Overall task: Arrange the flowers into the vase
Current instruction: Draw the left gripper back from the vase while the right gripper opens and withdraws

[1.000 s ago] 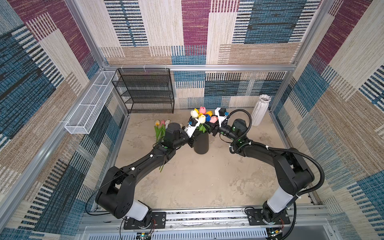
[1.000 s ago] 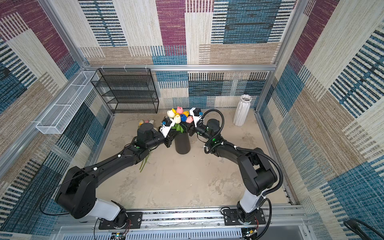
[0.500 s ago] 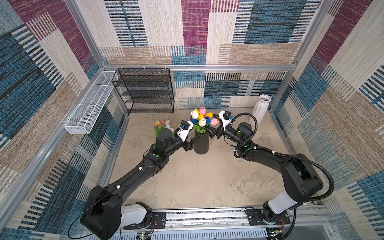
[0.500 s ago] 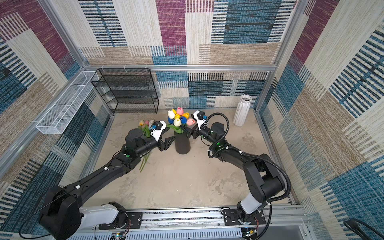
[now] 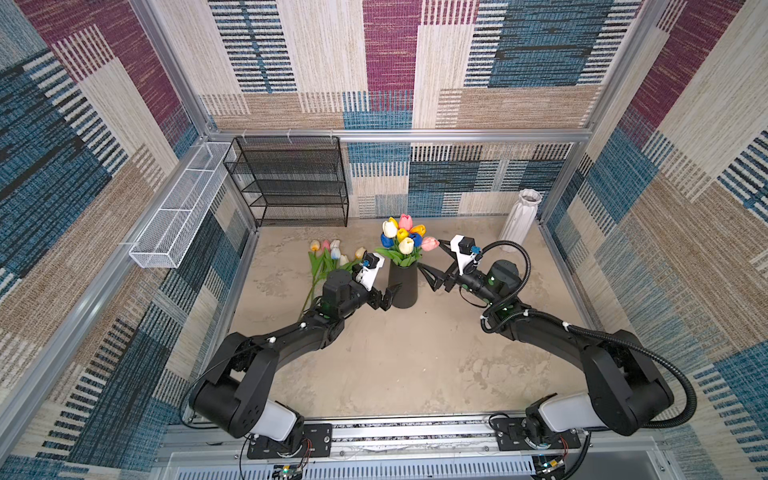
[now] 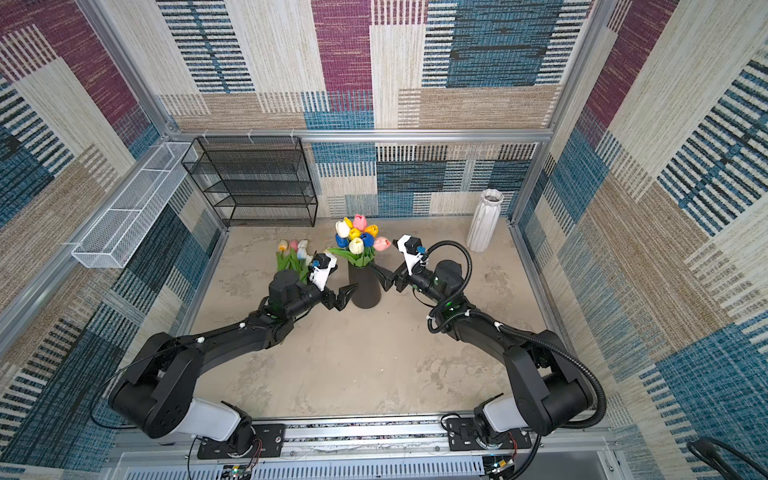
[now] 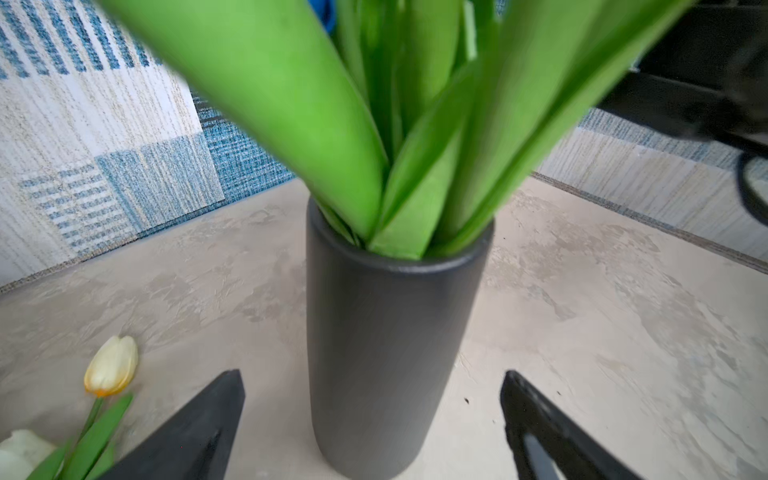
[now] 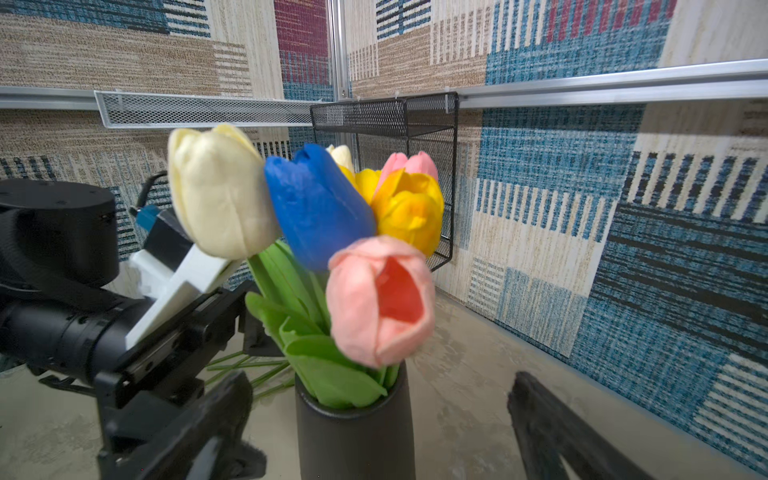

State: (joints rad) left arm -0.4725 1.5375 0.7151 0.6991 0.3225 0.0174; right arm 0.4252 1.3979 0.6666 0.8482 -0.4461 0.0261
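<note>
A dark cylindrical vase [image 5: 402, 289] [image 6: 365, 286] stands mid-table holding several flowers [image 5: 402, 237] [image 6: 358, 237] with cream, blue, yellow and pink heads. More flowers [image 5: 328, 254] [image 6: 293, 250] lie flat on the table to its left. My left gripper [image 5: 388, 296] [image 6: 343, 296] is open just left of the vase, touching nothing. My right gripper [image 5: 430, 266] [image 6: 384, 270] is open just right of it, empty. In the left wrist view the vase [image 7: 395, 332] and green leaves [image 7: 353, 124] sit beyond the wide jaws [image 7: 374, 386]. The right wrist view shows the bunch [image 8: 316, 208] above the vase [image 8: 353, 440].
A white ribbed vase [image 5: 521, 220] [image 6: 484, 220] stands at the back right corner. A black mesh rack [image 5: 291, 183] sits against the back wall, and a white wire basket [image 5: 178, 208] hangs on the left rail. A loose cream tulip [image 7: 111, 365] lies near my left gripper.
Both grippers have opened and drawn back from the flower heads to the sides of the vase. The bunch now stands free in the vase.
</note>
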